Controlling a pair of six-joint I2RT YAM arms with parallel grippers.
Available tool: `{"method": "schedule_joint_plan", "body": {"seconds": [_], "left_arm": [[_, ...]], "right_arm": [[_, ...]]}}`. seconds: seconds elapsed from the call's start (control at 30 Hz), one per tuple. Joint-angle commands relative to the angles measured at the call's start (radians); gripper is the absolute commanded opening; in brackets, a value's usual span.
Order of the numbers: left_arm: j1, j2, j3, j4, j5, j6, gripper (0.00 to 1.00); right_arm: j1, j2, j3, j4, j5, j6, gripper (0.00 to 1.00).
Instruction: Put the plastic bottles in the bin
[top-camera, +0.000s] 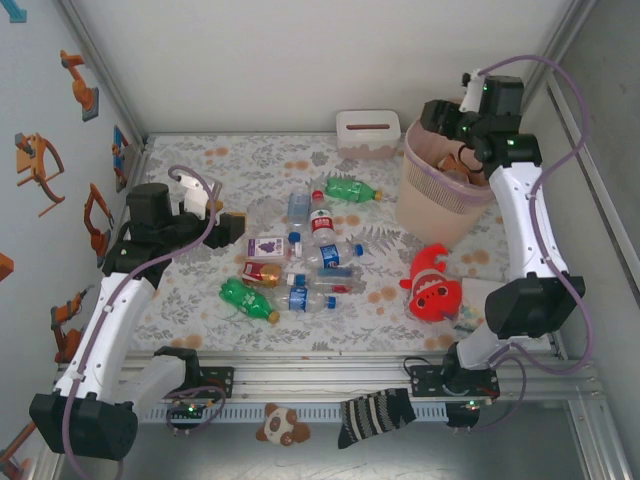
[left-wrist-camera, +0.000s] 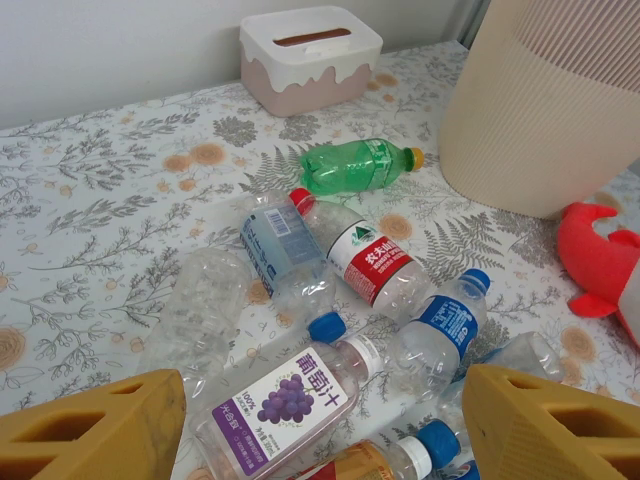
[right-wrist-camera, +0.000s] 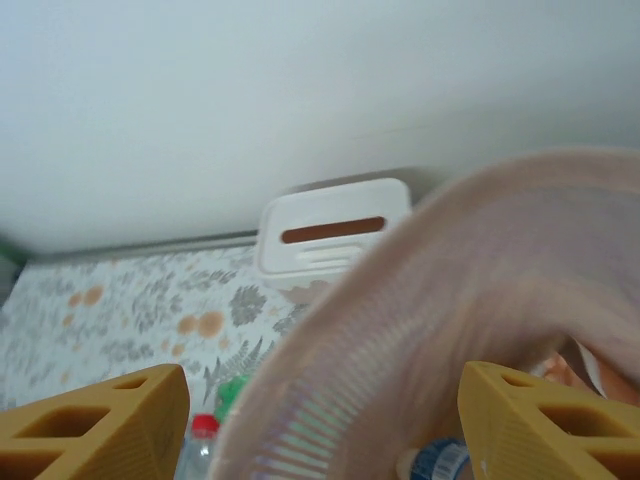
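The clear plastic bottles shine glossy; the floral table cover looks matt, the pink-beige plastic bin ribbed.

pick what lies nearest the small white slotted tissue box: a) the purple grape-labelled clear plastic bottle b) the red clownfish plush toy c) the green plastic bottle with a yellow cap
c: the green plastic bottle lies just in front of the white slotted tissue box in the left wrist view, and the other two lie farther off.

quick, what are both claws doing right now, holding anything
left claw: open, empty, above the plastic bottles
right claw: open, empty, over the bin
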Motion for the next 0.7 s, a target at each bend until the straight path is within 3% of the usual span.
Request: {"method": "schedule_joint_plan", "body": {"seconds": [0.0,0.33,0.67], "left_arm": [[0.008,-0.01,-0.01,0.009,0.008,-0.013,0.73],[0.009,-0.006,-0.013,0.013,0.007,-0.015,0.73],[0.01,-0.005,-0.016,0.013,0.006,-0.015,0.73]], "right_arm": [[0.052,-0.023,-0.018,0.033,-0.113,-0.251,0.71],[0.205,0.031,-0.016,-0.099,-0.123,-0.699,0.73],[0.349,0.21,0.041,-0.303,0.119,-1.131,0.74]]}}
